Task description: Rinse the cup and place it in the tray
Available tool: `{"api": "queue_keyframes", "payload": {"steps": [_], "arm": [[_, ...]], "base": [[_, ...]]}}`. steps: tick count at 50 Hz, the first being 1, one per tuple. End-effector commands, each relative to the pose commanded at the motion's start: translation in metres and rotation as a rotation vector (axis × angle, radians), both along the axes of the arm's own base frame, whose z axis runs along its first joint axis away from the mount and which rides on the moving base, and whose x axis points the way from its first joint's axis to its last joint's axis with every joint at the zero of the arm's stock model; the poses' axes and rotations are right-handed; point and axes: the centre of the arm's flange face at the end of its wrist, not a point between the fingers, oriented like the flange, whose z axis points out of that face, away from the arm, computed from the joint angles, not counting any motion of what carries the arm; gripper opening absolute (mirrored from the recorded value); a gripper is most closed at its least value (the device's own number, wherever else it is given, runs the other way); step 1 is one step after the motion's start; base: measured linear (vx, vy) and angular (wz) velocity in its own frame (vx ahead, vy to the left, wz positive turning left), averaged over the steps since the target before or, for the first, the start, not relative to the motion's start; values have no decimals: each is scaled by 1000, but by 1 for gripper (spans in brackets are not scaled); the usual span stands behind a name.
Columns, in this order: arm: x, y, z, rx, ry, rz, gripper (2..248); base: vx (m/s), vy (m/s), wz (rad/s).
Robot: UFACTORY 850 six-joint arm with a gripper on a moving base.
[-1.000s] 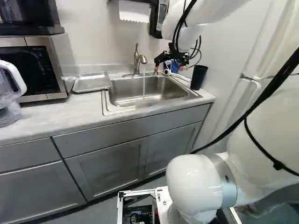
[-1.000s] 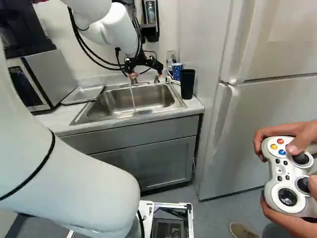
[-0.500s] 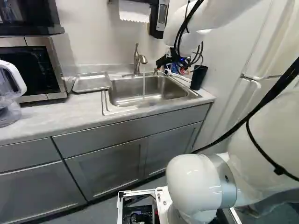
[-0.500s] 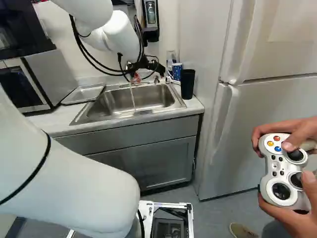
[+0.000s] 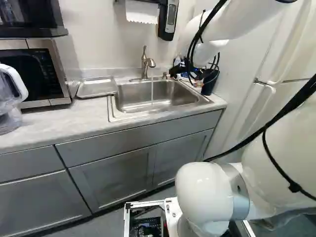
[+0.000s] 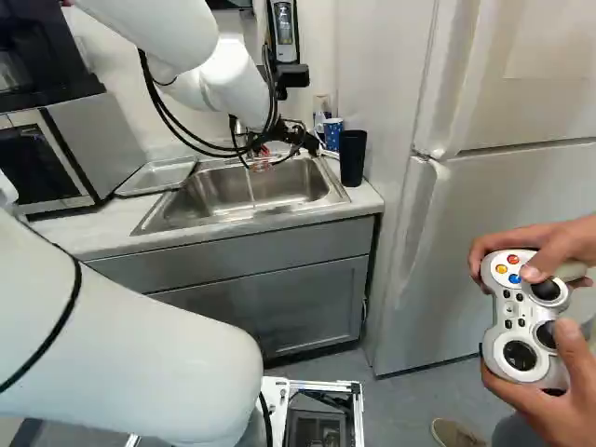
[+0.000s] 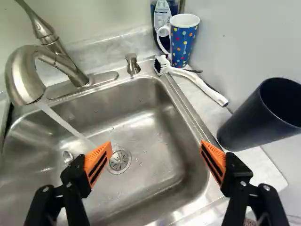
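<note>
1. Can't see all of the dark cup (image 7: 256,120) in the left base view; gets crossed near the mouth by cables (image 5: 215,64).
2. Can't see to the bottom inside it either; looks too dark in the wrist view.
3. Looks plain, near-black, smooth, tapering to the base, open mouth up. Reads as upright in the right base view.
4. Stands on the counter (image 5: 64,121), right of the sink (image 7: 136,108), near the wall, outside the finger gap.
5. Have the gripper (image 6: 287,154) over the sink; hard to make out against cables in both base views.
6. In the wrist view, see the gripper (image 7: 156,145) spread wide, orange pads (image 7: 98,160) well apart, gripping nothing.
7. Runs from the tap (image 7: 26,77): a thin stream of water (image 7: 66,123), into the sink.
8. Lies on the counter left of the sink: a shallow metal tray (image 5: 96,88).
9. Stands at the sink's far right: a blue spotted mug (image 7: 183,42), white-handled brush (image 7: 200,84) just beside. Partly hides a bottle (image 7: 162,14), cut off in the wrist view.
</note>
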Motion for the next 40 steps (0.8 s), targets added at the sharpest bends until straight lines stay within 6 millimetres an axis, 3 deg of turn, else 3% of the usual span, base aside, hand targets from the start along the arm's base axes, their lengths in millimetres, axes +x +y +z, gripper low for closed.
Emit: {"api": "queue_keyframes", "payload": {"steps": [29, 40], "arm": [[-22, -32, -27, 33, -57, -125, 247], [-20, -49, -35, 43, -84, -184, 247]], "base": [[0, 0, 0], [0, 0, 0]]}}
